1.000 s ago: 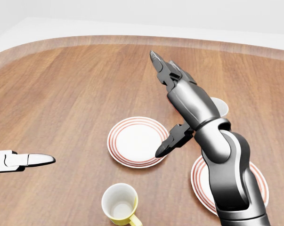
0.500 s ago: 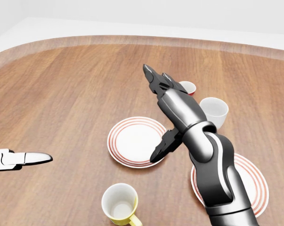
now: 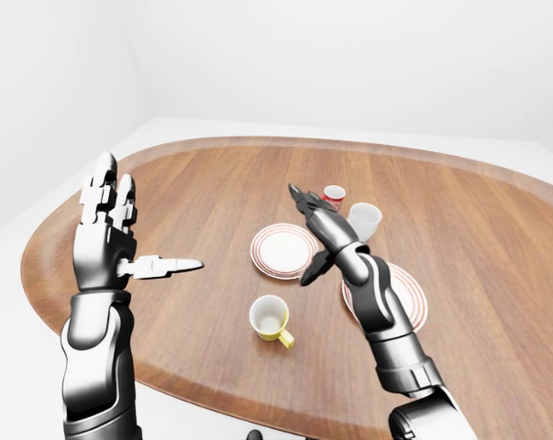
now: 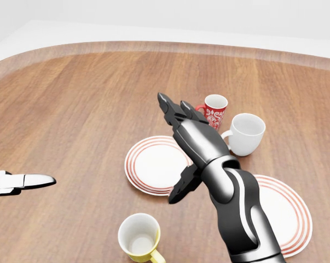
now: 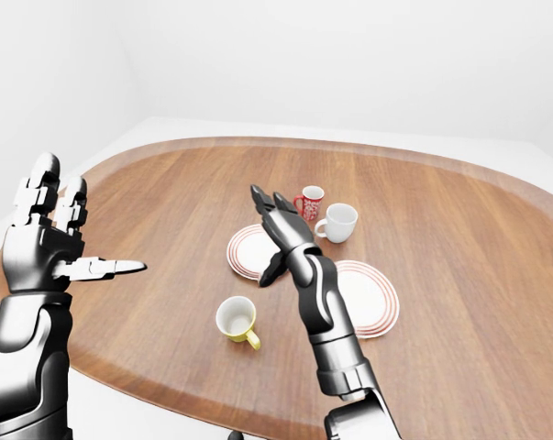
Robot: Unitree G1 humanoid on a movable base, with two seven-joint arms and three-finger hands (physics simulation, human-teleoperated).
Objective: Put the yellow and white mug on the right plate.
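The right hand (image 4: 178,148), fingers spread and empty, hangs above the bench (image 4: 71,109) (left hand (image 3: 106,225) likewise splayed), needing a square descent onto the yellow and white mug (image 4: 138,236).

Left-eye view. Rounded wooden tabletop (image 3: 496,238), white surround.

Yellow and white mug (image 3: 270,318) upright near the view's lower centre, mouth up, handle pointing lower right. Nothing touches it.

Two red-ringed plates: left plate (image 3: 282,249) above the mug, bare; right plate (image 3: 414,302) to the mug's right, partly covered by the right forearm.

Red patterned mug (image 3: 333,195) and white mug (image 3: 365,220) side by side above the plates.

Right robot hand (image 3: 315,229) open, fingers extended, over the left plate's right edge, empty.

Left robot hand (image 3: 111,234) raised at view left, fingers spread upward, thumb out to the right, empty.
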